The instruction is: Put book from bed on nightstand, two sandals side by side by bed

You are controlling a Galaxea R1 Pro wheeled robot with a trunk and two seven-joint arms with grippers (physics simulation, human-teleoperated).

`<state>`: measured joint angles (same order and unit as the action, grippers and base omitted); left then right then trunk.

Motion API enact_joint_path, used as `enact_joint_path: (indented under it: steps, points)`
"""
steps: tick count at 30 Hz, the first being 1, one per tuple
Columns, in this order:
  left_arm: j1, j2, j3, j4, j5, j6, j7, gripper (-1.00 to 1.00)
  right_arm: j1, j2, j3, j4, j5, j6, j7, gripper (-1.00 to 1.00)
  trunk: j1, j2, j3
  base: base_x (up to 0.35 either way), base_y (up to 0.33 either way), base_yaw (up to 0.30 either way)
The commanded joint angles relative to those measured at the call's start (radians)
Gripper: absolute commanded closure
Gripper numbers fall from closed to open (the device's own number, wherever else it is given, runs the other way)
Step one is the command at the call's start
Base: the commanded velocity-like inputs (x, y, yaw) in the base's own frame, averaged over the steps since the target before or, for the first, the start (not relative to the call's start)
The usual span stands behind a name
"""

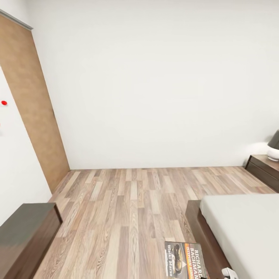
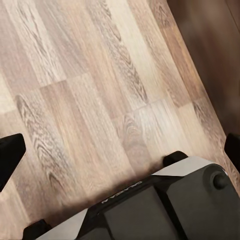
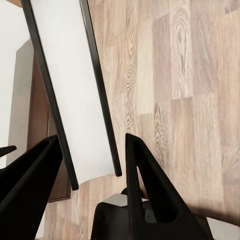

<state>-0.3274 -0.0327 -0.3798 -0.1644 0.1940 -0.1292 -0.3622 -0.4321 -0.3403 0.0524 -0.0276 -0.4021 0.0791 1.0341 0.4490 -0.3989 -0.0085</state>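
The right gripper [image 3: 90, 165] has its fingers [image 3: 142, 175] open around the book [image 1: 185, 260], seen edge-on between them, beside the bed [image 1: 248, 228] frame's edge. Open wood floor [image 1: 131, 201] stretches ahead to the white wall [image 1: 155, 77]. The left gripper's [image 2: 120, 150] fingertips [image 2: 10, 152] stand wide apart above bare floor.

I'm in a home bedroom: low platform bed w/ dark brown wood frame and plain grey-white mattress [image 1: 248, 228], dark reddish-brown wooden nightstand [image 1: 263, 168] w/ a white-based lamp [image 1: 273, 146], wood-plank laminate floor [image 1: 135, 209], bare white walls, tan wooden door [image 1: 35, 104].
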Motion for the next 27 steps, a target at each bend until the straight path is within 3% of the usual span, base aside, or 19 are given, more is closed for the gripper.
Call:
enact_joint_path:
  steps: [1, 27]
  points:
    - [-0.001, 0.000, -0.008, 0.002, 0.010, -0.004, -0.001, -1.00, 0.000, 0.000, 0.000, 0.000, -0.011, 0.008, 0.003, 1.00, 0.001, -0.001, -0.001, 0.328, 0.000, 0.000]
    - [-0.001, 0.000, -0.008, 0.002, 0.010, -0.004, -0.001, -1.00, 0.000, 0.000, 0.000, 0.000, -0.011, 0.008, 0.003, 1.00, 0.001, -0.001, -0.001, 0.328, 0.000, 0.000]
